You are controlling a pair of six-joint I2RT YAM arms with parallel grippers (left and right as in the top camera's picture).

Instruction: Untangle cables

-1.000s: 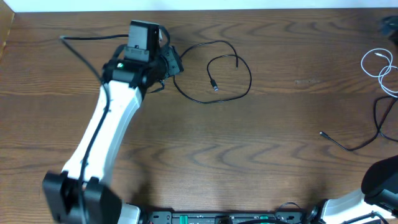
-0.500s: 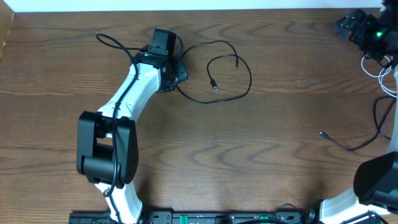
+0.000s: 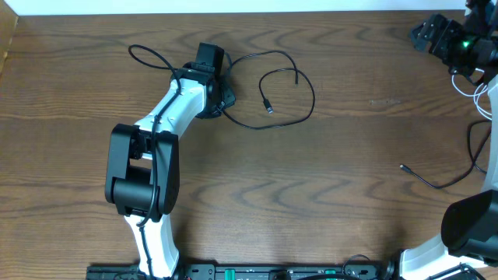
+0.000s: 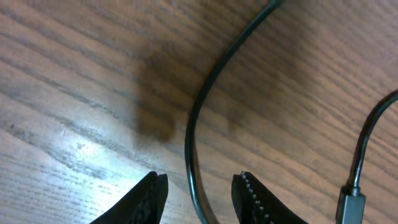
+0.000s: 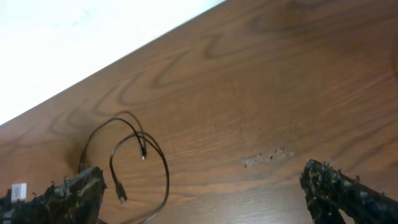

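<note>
Desk: brown wood grain, with a white strip along the far edge.
Left hand: at the far left-centre of the desk, pointing down at the wood. Its fingers stand a little apart, released, and grip nothing.
Black cable: lies flat at far centre, just right of the left hand. One stretch runs between the left hand's fingertips with a gap on either side, touching neither as far as the wrist view shows. From there it sweeps right in a wide loop with a smaller curl inside. Both plug ends lie within the loop, apart from each other.
Right hand: at the far right corner, held up off the desk. Its fingers are spread wide, released, with wood and part of the black cable in view between them.
White cable: at the right edge, just near of the right hand. It lies in thin loops, partly cut off by the frame.
Second black cable: on the right side, nearer than the white cable. Its plug end points left onto open wood, and the cord curves back toward the right edge. I cannot tell whether it crosses the white cable.
Arm wire: a thicker black lead looping in the air left of the left hand and running into the arm.
Separation: the black cable and white cable are well apart, one at far centre, the other at the right edge.
</note>
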